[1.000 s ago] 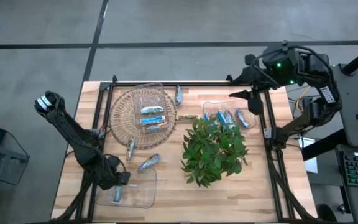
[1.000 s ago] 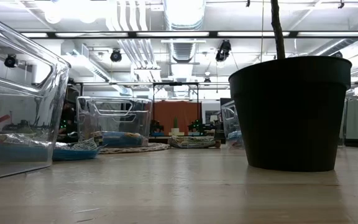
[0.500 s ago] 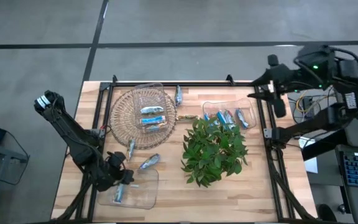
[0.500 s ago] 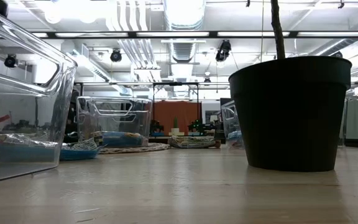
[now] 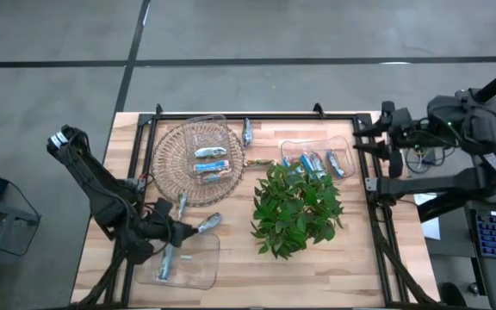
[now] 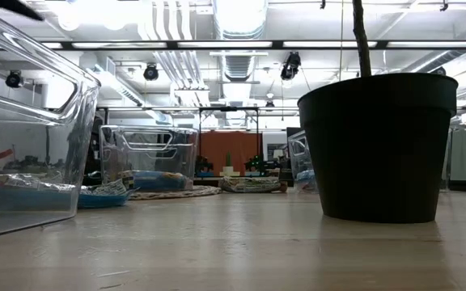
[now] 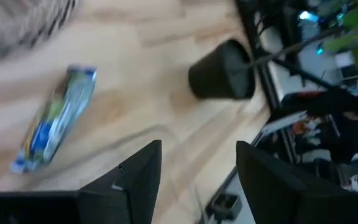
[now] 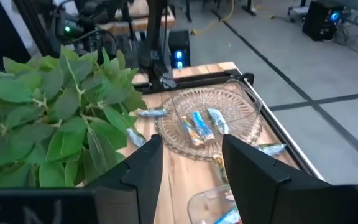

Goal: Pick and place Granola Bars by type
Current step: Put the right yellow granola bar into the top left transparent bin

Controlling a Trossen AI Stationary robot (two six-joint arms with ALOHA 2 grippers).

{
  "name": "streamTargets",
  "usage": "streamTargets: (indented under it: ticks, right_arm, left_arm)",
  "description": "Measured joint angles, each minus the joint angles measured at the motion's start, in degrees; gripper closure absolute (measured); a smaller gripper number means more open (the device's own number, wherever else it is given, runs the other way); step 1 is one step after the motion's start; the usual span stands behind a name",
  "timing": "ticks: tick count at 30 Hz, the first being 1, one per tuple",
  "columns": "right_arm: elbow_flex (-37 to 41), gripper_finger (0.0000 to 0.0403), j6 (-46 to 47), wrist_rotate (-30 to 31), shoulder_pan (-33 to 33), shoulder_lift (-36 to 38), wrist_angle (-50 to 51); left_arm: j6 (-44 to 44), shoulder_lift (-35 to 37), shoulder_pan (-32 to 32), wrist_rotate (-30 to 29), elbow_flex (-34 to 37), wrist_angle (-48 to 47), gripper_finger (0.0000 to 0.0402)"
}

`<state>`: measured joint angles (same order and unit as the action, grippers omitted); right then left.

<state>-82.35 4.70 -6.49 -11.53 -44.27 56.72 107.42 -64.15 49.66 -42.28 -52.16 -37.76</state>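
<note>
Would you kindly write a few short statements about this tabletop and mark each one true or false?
1. The round glass dish holds granola bars. True.
2. The potted plant stands inside the dish. False: it stands on the wooden table beside it.
3. The left end effector grips a bar. False: it is open and empty.
4. The right end effector is open. True.
5. A loose bar lies on the table. True.

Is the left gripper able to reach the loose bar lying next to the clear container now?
Probably yes. The left gripper, open and empty, hovers right beside that loose bar, with only the clear container's rim between them.
</note>
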Motion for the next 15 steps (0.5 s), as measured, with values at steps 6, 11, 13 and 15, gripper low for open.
streamTargets:
  ticks: [6,11,13,15]
  right_arm:
    - [14.16,0.0252,4.22,0.03,0.0,9.82,-10.08]
    - [25.51,0.026,7.06,0.01,0.02,16.99,-19.49]
    - [30.19,0.0264,8.7,0.01,0.02,19.7,-24.21]
    - [34.49,0.0266,10.2,0.01,0.02,22.09,-28.35]
  left_arm:
    - [-10.51,0.93,-1.55,-7.93,-2.93,-0.31,0.0214]
    - [-26.32,1.3,-4.22,-14.59,-7.0,-0.24,0.0214]
    - [-31.29,1.63,-6.44,-15.95,-8.11,-0.38,0.0214]
    - [-36.08,2.11,-9.32,-15.34,-9.29,-0.36,0.0214]
